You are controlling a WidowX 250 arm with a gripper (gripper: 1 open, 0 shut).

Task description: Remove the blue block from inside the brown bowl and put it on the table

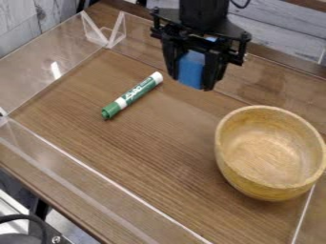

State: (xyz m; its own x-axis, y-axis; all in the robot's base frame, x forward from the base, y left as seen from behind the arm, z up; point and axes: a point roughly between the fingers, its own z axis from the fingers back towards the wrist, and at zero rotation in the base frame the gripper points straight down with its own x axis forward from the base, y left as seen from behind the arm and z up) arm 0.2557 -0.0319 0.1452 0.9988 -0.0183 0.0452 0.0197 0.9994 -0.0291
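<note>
The blue block [192,68] hangs above the table [140,143], clamped between the black fingers of my gripper [193,78], which points straight down and is shut on it. The gripper is up and to the left of the brown bowl [269,151], well apart from it. The bowl sits at the right of the table, with only bare wood grain showing inside. The block's lower edge shows between the fingertips, clear of the tabletop.
A green-and-white marker [132,95] lies on the table left of the gripper. Low clear acrylic walls [51,67] border the tabletop, with a clear corner piece [102,33] at the back left.
</note>
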